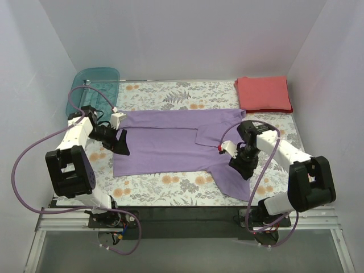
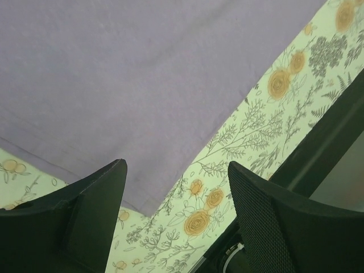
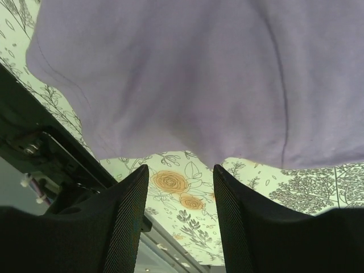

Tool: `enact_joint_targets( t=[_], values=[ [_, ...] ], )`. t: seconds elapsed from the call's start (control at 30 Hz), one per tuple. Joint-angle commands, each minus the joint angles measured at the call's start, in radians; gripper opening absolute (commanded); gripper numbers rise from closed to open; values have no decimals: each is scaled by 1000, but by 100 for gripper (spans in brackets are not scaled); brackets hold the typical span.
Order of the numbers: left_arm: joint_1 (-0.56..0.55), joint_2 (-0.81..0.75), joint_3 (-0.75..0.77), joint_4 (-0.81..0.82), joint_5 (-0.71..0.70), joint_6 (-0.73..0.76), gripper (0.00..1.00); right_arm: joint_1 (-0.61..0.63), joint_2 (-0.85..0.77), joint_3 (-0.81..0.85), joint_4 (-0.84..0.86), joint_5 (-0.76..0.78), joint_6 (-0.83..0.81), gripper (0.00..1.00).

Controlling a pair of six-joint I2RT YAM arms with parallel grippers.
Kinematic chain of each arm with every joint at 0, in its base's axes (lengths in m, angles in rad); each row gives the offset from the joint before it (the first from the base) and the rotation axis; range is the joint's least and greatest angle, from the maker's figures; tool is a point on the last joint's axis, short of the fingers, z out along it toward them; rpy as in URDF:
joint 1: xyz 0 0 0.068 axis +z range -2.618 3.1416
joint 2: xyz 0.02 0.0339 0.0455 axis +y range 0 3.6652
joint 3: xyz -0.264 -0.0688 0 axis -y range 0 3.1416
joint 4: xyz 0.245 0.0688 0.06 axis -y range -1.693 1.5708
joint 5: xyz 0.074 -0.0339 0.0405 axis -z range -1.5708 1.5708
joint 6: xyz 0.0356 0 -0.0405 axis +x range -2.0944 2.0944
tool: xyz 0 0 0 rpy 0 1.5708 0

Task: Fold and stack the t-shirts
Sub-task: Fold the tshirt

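Note:
The lavender-purple t-shirt (image 1: 170, 145) lies partly folded across the middle of the flowered table, one sleeve reaching toward the front right. The coral-red t-shirt (image 1: 263, 94) lies folded at the back right. My left gripper (image 1: 121, 145) is open and empty over the purple shirt's left edge; the left wrist view shows the shirt (image 2: 142, 85) and its near corner between the fingers (image 2: 267, 216). My right gripper (image 1: 243, 165) is open and empty over the front-right sleeve; the right wrist view shows that sleeve (image 3: 187, 79) just beyond the fingers (image 3: 128, 222).
A teal translucent bin (image 1: 94, 88) stands at the back left. The flowered tablecloth (image 1: 170, 187) ends at a dark front rail (image 1: 182, 213). White walls close in the back and both sides.

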Motion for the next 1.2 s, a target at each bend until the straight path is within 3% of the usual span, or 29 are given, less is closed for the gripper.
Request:
enact_joint_targets(
  t=[0.0,0.2,0.43,0.53,0.57,0.67,0.83,1.17],
  values=[
    [0,-87,-55,15,-45,84,71,44,-74,-62,63,83,-46,55],
    [-1,-124,-115,39,-85,110,70,72,-70,-149,198,155,-17,52],
    [-1,-143,-158,53,-140,144,70,88,-51,-165,233,161,-11,48],
    [0,-178,-228,84,-177,234,69,92,-30,-200,255,166,-15,28],
    [0,-192,-251,88,-199,265,68,92,-27,-202,258,166,-15,16],
    [0,-255,-325,105,-226,417,64,90,-30,-203,262,158,-6,1],
    [2,-295,-389,90,-243,648,60,92,-48,-194,259,153,5,1],
    [2,-244,-431,125,-294,750,50,90,-65,-179,259,166,5,1]
  ],
)
